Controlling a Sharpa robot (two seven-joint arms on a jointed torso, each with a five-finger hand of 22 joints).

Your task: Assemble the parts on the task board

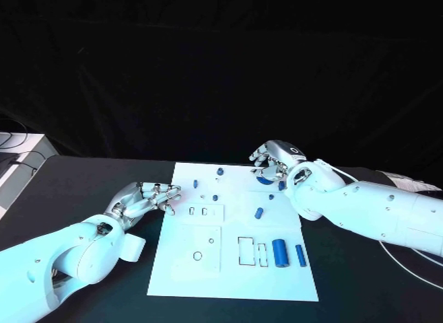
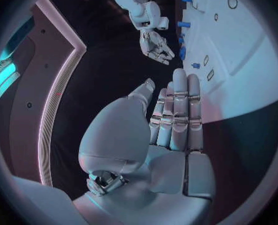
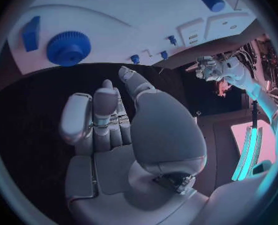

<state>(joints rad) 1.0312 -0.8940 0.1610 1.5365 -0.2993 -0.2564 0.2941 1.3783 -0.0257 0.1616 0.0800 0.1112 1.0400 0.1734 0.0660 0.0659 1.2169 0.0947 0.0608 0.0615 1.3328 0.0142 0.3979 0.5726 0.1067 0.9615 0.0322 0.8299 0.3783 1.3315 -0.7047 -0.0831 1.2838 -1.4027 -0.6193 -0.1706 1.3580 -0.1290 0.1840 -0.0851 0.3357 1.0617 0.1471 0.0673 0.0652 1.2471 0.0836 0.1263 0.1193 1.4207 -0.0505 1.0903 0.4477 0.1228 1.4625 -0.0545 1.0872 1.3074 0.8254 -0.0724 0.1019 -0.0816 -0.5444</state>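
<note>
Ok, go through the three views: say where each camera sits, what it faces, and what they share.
Head view: from the robot's head, looking down at the black table and task board; both arms enter, left hand and right hand.
Left wrist view: behind the left hand, facing the board's edge and the right hand.
Right wrist view: behind the right hand, facing the blue gear on the board.
Shared: all three show the board and both hands.
</note>
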